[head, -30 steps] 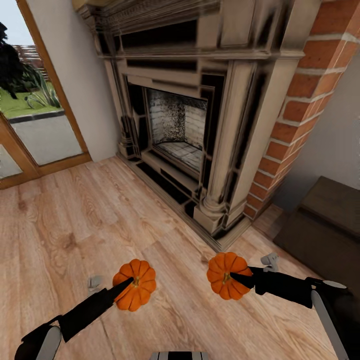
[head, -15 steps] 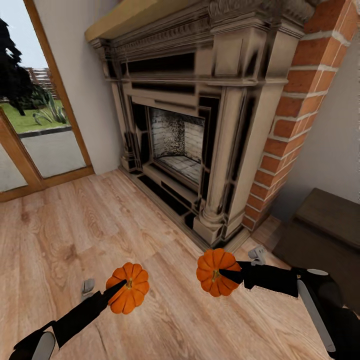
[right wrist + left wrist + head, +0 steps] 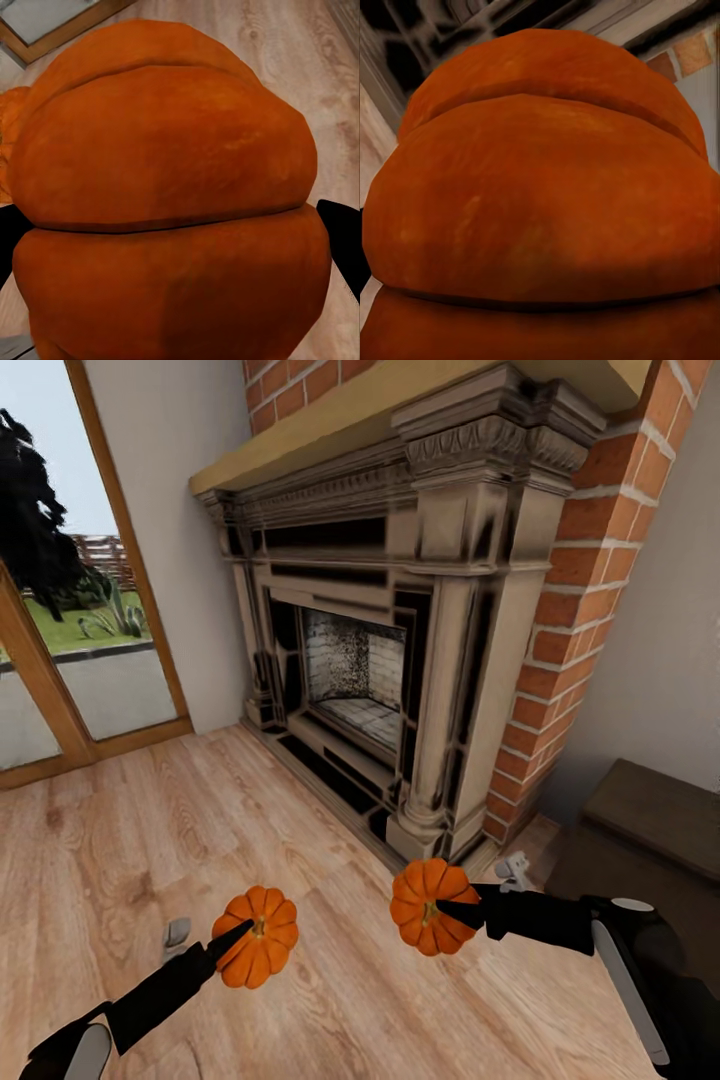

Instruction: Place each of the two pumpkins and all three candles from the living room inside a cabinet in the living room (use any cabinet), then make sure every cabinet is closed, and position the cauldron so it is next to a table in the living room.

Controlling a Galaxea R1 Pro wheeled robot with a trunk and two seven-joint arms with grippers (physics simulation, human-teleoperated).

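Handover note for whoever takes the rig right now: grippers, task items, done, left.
Left gripper: shut on the left pumpkin.
Right gripper: shut on the right pumpkin.
Both are held above the wood floor, facing the fireplace. The dark-brown cabinet sits at the right edge.
Done: both pumpkins picked up.
Left: stow the pumpkins and three candles, close the cabinets, set the cauldron beside the table.

Bright, even daylight — soft, blurry render

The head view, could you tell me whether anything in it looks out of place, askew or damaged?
Nothing stands out. The left gripper holds one pumpkin and the right gripper holds the other pumpkin, both intact, above the wooden floor. The fireplace stands upright.
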